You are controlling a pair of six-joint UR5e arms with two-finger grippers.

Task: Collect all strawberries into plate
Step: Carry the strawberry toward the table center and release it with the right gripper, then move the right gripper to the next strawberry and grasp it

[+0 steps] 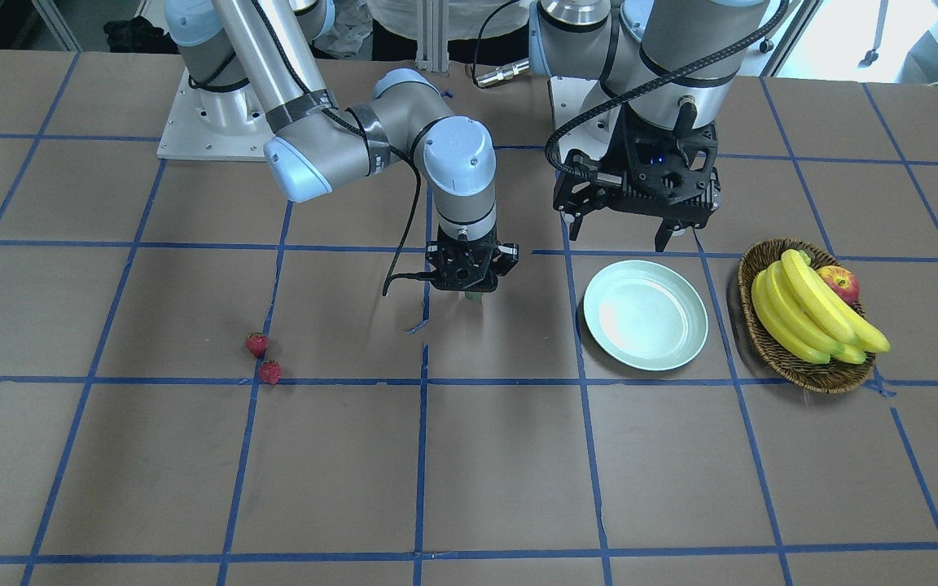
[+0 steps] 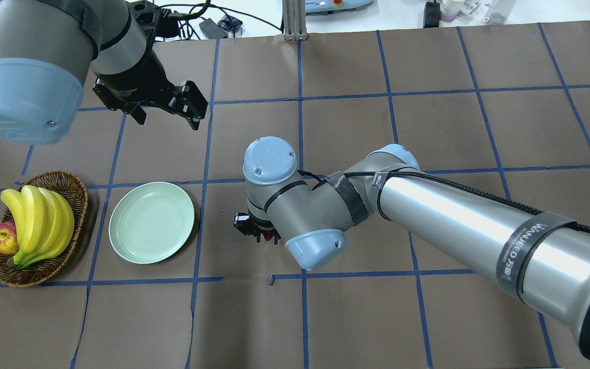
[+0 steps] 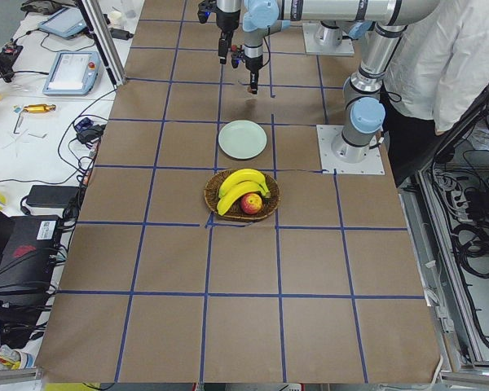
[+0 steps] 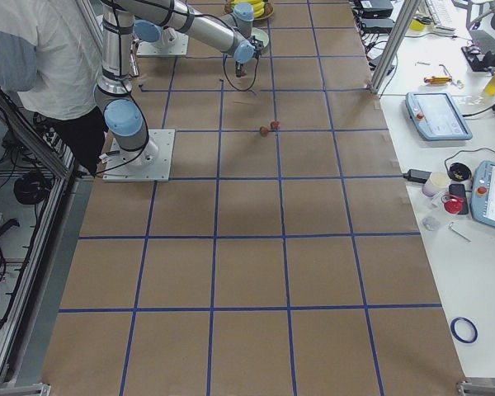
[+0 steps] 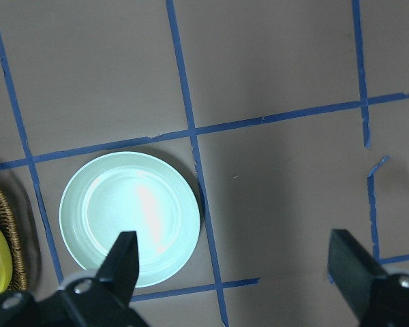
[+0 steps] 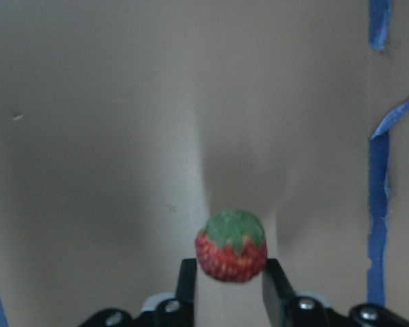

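Note:
My right gripper (image 6: 226, 279) is shut on a strawberry (image 6: 230, 246), red with a green cap, held above the brown table. In the front view that gripper (image 1: 473, 293) hangs left of the pale mint-green plate (image 1: 646, 314), with a bit of green showing under it. Two more strawberries (image 1: 256, 344) (image 1: 270, 372) lie on the table far to the left in that view. The plate is empty and also shows in the left wrist view (image 5: 130, 216). My left gripper (image 5: 235, 262) is open and empty, high above the plate's far side (image 2: 151, 222).
A brown wicker basket (image 1: 795, 358) with bananas (image 1: 811, 317) and an apple (image 1: 840, 283) stands beside the plate, away from my right arm. Blue tape lines grid the brown table. A person stands by the robot base in the side views.

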